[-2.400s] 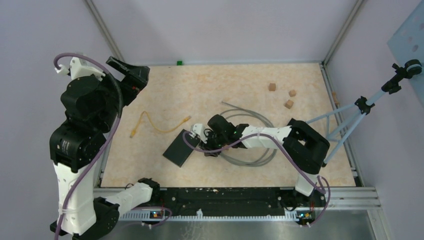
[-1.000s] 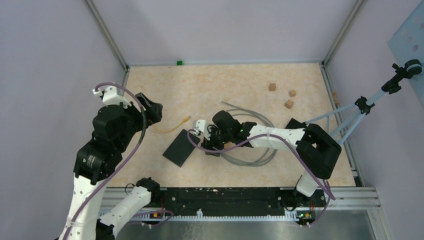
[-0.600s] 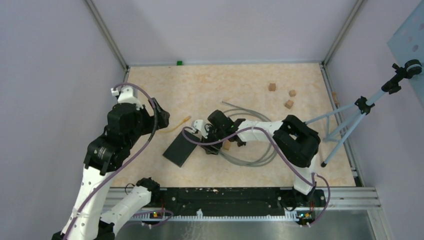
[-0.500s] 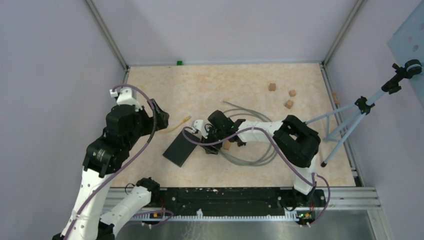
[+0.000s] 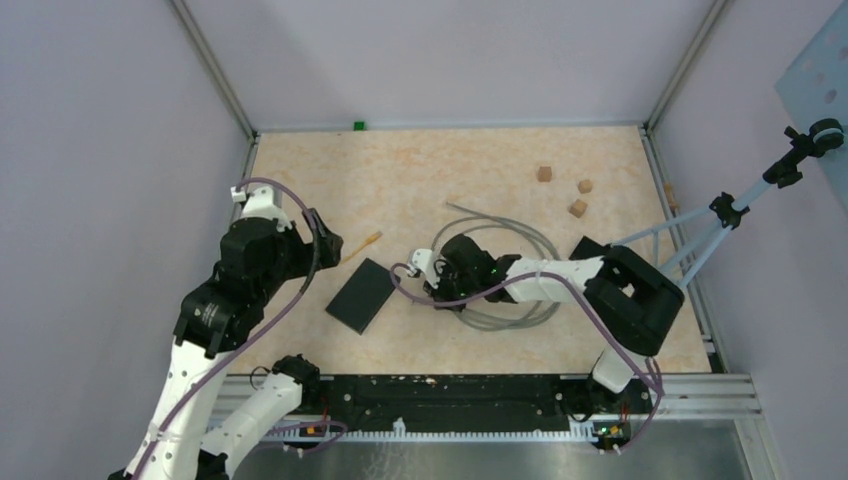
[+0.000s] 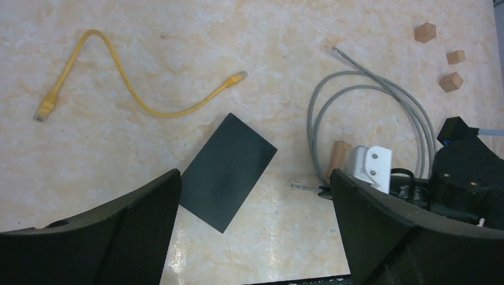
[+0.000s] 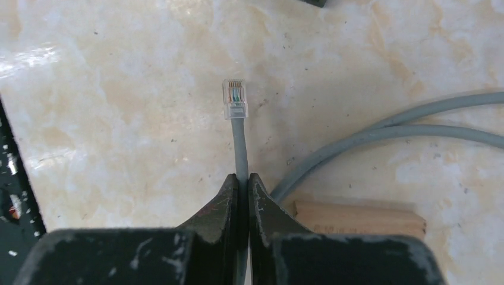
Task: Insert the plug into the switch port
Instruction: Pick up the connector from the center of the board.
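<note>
The switch (image 5: pixel 362 294) is a flat black box lying on the table, also seen in the left wrist view (image 6: pixel 229 169). Its port does not show. To its right, my right gripper (image 7: pixel 242 178) is shut on a grey cable (image 7: pixel 241 142) just behind the clear plug (image 7: pixel 235 99). The plug sticks out ahead of the fingertips, low over the table and pointing toward the switch (image 6: pixel 299 186). In the top view this gripper (image 5: pixel 432 287) sits a short gap from the switch. My left gripper (image 6: pixel 255 237) hangs open high over the switch, holding nothing (image 5: pixel 325 245).
The grey cable's loops (image 5: pixel 500 310) lie under the right arm. A small wooden block (image 7: pixel 359 217) rests beside the right fingers. A yellow cable (image 6: pixel 136 101) lies at the far left. Three wooden cubes (image 5: pixel 578 208) sit at the back right, and a tripod (image 5: pixel 700 240) leans at the right edge.
My right gripper has shut on the grey cable and shifted right, a little away from the switch. The left arm has come down and forward over the table, still open.
</note>
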Available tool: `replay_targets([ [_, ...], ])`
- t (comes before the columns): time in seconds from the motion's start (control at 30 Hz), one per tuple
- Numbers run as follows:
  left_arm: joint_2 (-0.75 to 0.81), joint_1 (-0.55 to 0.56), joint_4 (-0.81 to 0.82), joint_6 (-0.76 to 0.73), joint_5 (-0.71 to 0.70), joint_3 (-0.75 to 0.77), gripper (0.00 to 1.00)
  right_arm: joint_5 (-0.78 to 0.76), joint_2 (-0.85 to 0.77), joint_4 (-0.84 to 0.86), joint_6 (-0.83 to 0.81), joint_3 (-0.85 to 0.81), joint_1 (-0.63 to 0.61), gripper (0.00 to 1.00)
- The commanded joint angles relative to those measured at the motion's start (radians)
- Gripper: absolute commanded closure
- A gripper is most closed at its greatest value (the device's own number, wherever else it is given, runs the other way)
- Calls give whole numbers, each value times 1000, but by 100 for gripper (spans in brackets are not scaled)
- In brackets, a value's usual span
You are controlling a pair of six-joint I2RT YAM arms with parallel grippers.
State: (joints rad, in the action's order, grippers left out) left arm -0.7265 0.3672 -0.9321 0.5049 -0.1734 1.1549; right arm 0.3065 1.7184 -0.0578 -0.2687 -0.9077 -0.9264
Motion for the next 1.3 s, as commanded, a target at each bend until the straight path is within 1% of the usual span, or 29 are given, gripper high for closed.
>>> replay_targets([
  [0.0,55,-5,108,-45,36,-47,1,18,-188,46,-2,48,-3,100],
  [0.13,107,-4,199,-91,131,-105,1,58,-322,37,-29,59,-3,100],
  [0.3,179,-4,317,-140,252,-152,1,64,-496,50,-49,82,-3,100],
  [0.43,261,-5,431,-183,397,-190,1,69,-627,50,-76,99,-3,100],
  [0.6,357,-4,567,-210,546,-245,1,63,-808,50,-98,128,-3,100],
  [0.63,361,-5,587,-209,603,-254,1,64,-844,45,-102,128,-3,100],
  [0.77,343,-3,703,-164,872,-303,1,64,-957,-5,-123,119,-3,100],
  [0.83,322,-5,816,-104,973,-340,1,60,-1007,-28,-131,111,-5,100],
  [0.93,284,-5,916,-55,1035,-377,1,55,-1049,-57,-139,98,-5,100],
  [1.1,224,-3,1039,-3,1072,-414,1,47,-1070,-61,-138,84,-19,100],
  [1.27,181,3,1078,-33,1159,-441,1,-97,-1070,-45,-174,93,-115,100],
])
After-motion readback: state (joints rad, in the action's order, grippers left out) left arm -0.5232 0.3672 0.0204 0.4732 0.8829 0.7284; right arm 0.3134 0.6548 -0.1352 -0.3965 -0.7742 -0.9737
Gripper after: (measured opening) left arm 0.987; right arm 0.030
